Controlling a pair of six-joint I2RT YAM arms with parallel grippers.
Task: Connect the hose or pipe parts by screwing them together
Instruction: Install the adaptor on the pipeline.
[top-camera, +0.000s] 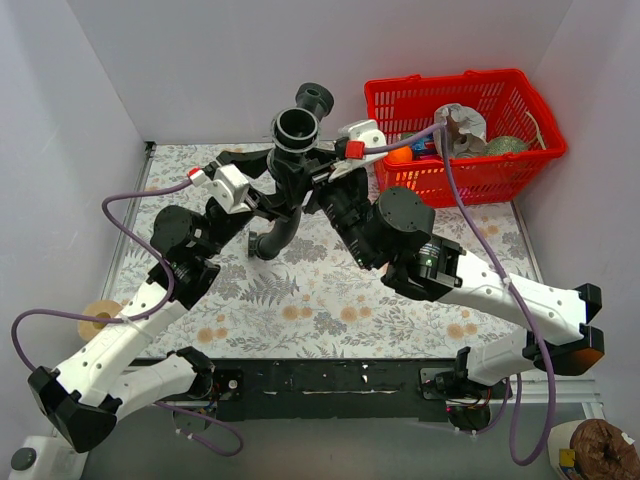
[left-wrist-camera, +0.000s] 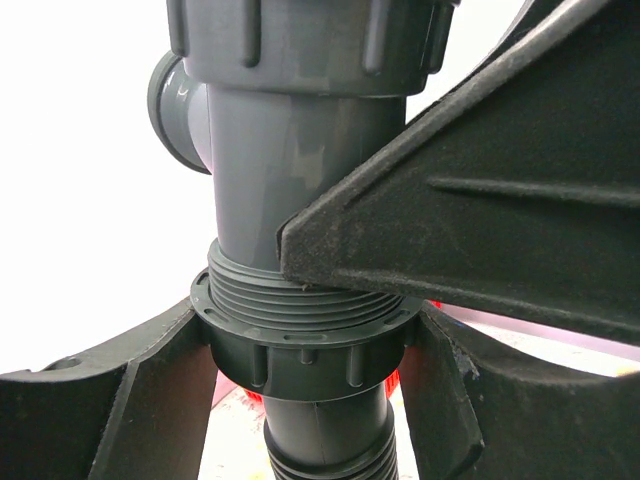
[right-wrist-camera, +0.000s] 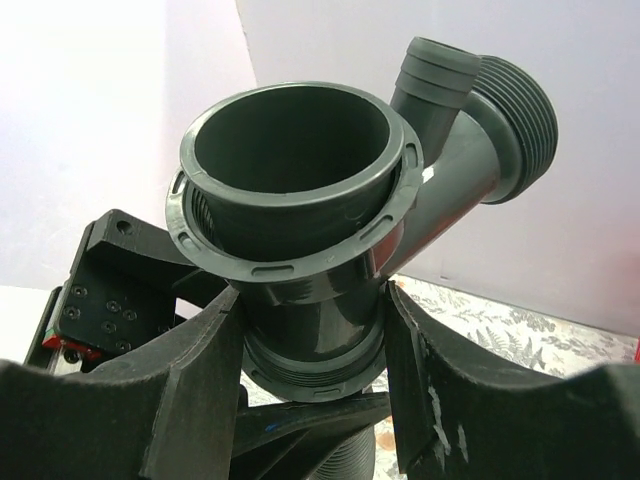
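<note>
Top external view: just left of the red basket (top-camera: 452, 78), both arms hold the grey T-shaped fitting (top-camera: 297, 128) upright above the patterned surface (top-camera: 330, 300). The right pincer (right-wrist-camera: 310, 340) clamps its stem. The left pincer (left-wrist-camera: 305, 370) grips the black hose (left-wrist-camera: 325, 455) by its collar (left-wrist-camera: 300, 350) below the fitting, with some threads showing.

two robot arms, the left arm (top-camera: 130, 330) and the right arm (top-camera: 500, 290), one grey t-shaped fitting (top-camera: 296, 150), one black ribbed hose (top-camera: 283, 222) and one red basket (top-camera: 480, 175) shared one floral table (top-camera: 330, 300).
</note>
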